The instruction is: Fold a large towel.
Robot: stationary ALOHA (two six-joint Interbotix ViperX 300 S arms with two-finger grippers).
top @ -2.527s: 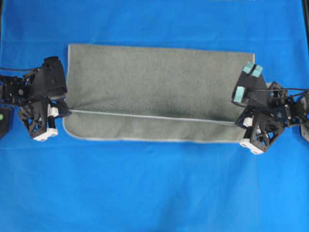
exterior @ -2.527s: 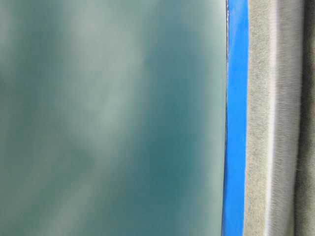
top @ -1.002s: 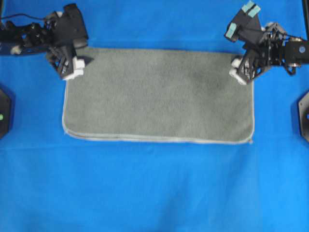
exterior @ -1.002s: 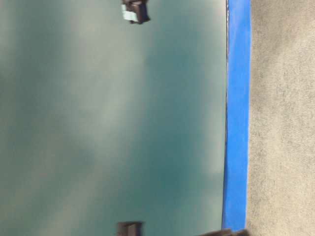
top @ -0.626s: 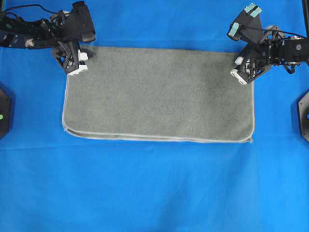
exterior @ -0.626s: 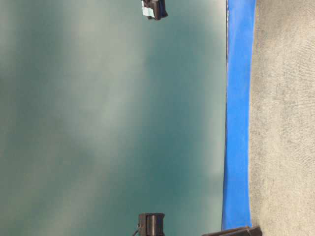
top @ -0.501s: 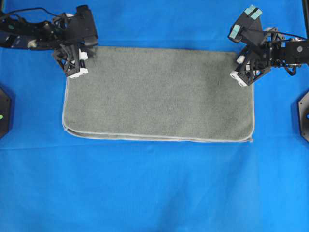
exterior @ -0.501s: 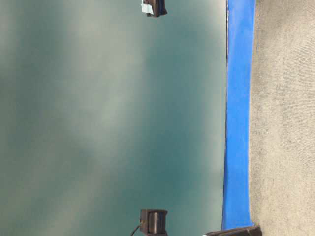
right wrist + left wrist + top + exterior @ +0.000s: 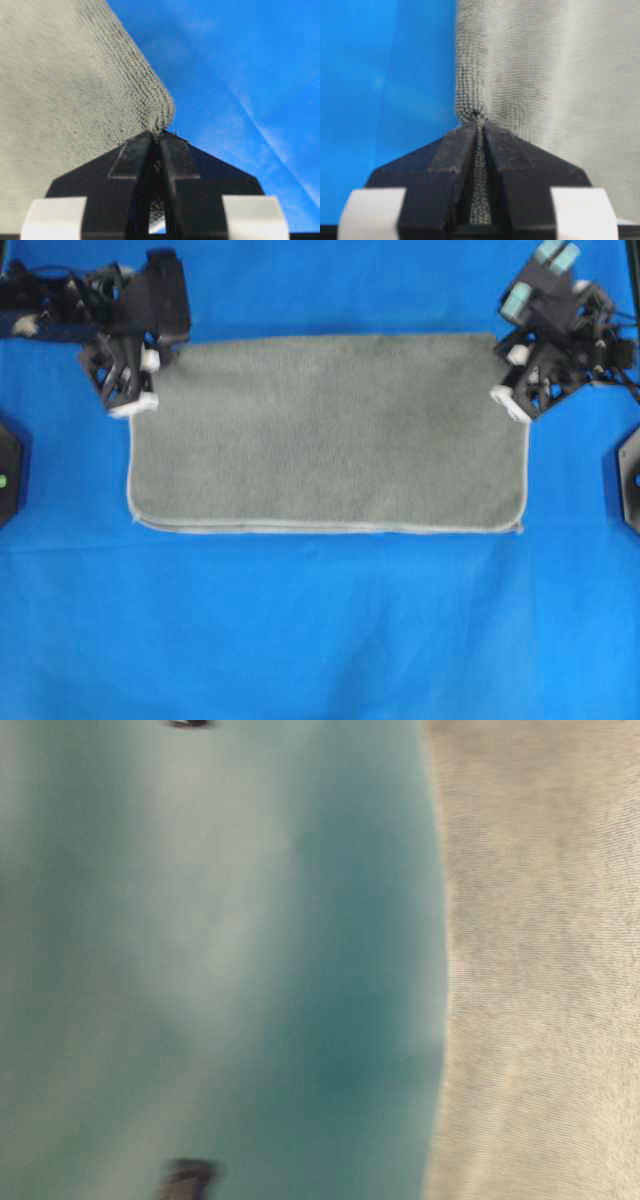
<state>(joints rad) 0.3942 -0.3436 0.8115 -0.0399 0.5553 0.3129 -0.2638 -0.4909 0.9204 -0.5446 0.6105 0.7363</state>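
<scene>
Towel between two claws, on the sheet

The towel [image 9: 330, 430] lies folded on the sheet [image 9: 320, 630] with its far side held up off it, its doubled edge on the side away from both claws. The left claw [image 9: 150, 375] sits at the towel's far left corner with the cloth pinched between its jaws; the right claw [image 9: 512, 375] sits likewise at the far right corner. From each claw the towel spreads inward toward the other, and the sheet lies outward.

Left end effector [image 9: 135, 380] sits at the upper left of the overhead view, right end effector [image 9: 510, 375] at the upper right; each is clamped on cloth.
</scene>
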